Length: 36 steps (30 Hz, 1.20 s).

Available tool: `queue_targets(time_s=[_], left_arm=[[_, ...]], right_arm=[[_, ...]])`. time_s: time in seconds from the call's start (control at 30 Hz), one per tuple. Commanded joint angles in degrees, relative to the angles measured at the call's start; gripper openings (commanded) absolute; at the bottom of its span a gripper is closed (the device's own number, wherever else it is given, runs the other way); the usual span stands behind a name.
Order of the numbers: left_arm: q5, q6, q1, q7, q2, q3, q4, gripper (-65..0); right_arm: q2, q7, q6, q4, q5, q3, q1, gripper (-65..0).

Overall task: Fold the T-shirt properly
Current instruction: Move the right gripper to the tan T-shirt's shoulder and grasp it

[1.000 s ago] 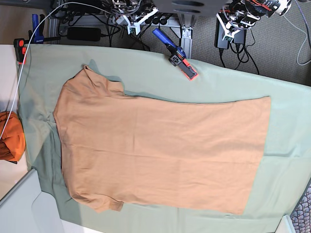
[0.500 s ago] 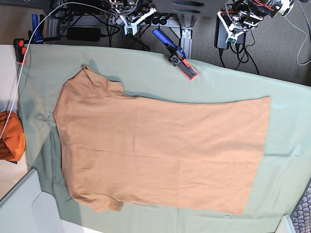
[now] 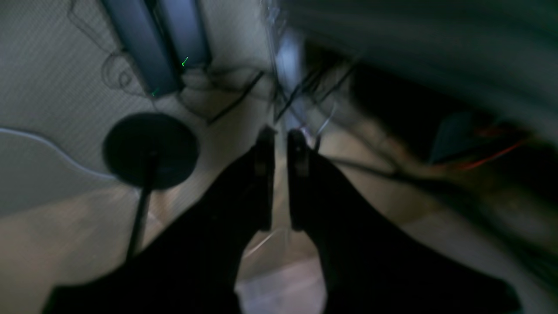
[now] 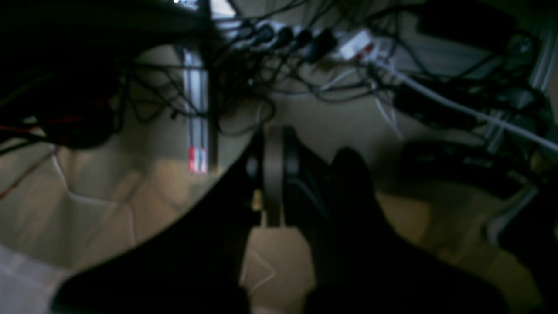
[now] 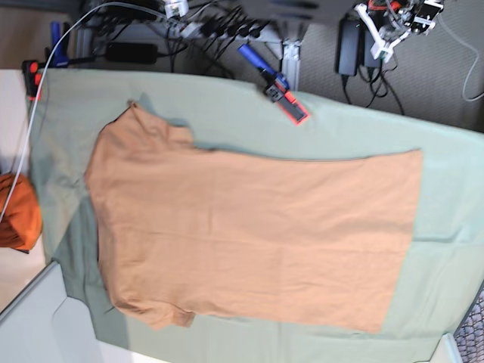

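The tan T-shirt (image 5: 249, 234) lies spread flat on the pale green sheet (image 5: 454, 197), neck end to the left and hem to the right. Both arms are drawn back behind the table's far edge, away from the shirt. My left gripper (image 5: 382, 38) shows at the top right of the base view. In the left wrist view the left gripper (image 3: 281, 135) hangs over the floor, its fingers nearly together with only a thin gap and nothing in them. My right gripper (image 4: 272, 131) is shut and empty above cables; in the base view it sits almost beyond the top edge.
A blue and red clamp (image 5: 274, 85) grips the sheet at the far edge, and another clamp (image 5: 32, 76) sits at the far left corner. An orange cloth bundle (image 5: 19, 213) lies at the left. Cables and power bricks (image 5: 352, 41) cover the floor behind the table.
The right gripper has pulled farther back and up toward the top edge of the base view, and the left one has shifted a little to the right. The T-shirt has not moved.
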Motion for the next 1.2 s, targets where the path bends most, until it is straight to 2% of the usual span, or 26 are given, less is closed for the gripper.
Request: queue_targets(time_s=[0.0, 0.07, 0.23, 0.3, 0.5, 0.67, 0.73, 0.83, 0.9, 1.03, 1.17], left_arm=[[-1.73, -3.1, 1.95, 0.92, -0.68, -2.6, 2.56, -59.4], [-4.81, -7.89, 4.5, 3.72, -1.11, -8.0, 8.11, -59.4], [-16.55, -12.73, 10.99, 12.0, -2.97, -17.09, 21.68, -58.8], [-19.91, -12.73, 13.51, 14.82, -3.78, -20.09, 27.3, -57.4], [-30.97, -12.73, 19.78, 25.51, -5.73, -27.32, 44.04, -46.3], [-32.7, -12.73, 23.71, 26.75, -8.07, -31.43, 55.19, -42.1], [-32.68, -12.73, 24.81, 26.77, -9.25, -32.22, 58.25, -42.1], [-32.65, -12.73, 25.92, 26.8, -10.56, -32.57, 61.09, -42.1], [-32.7, -12.73, 26.08, 27.78, -11.08, -32.57, 61.94, -42.1], [-33.0, -12.73, 26.05, 29.27, -11.21, -32.57, 62.36, -42.1], [-33.66, -12.73, 26.03, 29.31, -11.21, -32.57, 62.36, -42.1]], right_arm=[[1.53, 0.79, 3.82, 2.69, 1.55, 0.11, -2.16, -65.0], [3.48, 0.59, 3.85, 7.54, 3.74, 0.11, -5.22, -65.0], [7.87, -0.13, 3.85, 19.89, 6.93, 0.13, -12.37, -65.0], [8.98, -2.21, 3.82, 25.05, 8.72, 0.42, -14.93, -65.0], [9.92, -10.36, 3.82, 40.57, 18.97, 5.27, -21.29, -65.0], [9.9, -18.03, 3.82, 53.13, 28.35, 11.37, -23.69, -65.0], [9.9, -21.42, 3.8, 57.81, 32.92, 14.05, -23.65, -60.0], [9.88, -22.38, 3.78, 63.76, 37.35, 17.68, -22.86, -45.4], [9.86, -22.6, 3.63, 66.62, 38.18, 19.56, -21.49, -38.2], [9.44, -25.18, 1.53, 69.61, 40.59, 21.73, -16.74, -34.3], [6.84, -27.26, -2.56, 69.07, 40.26, 21.92, -10.38, -29.8]])
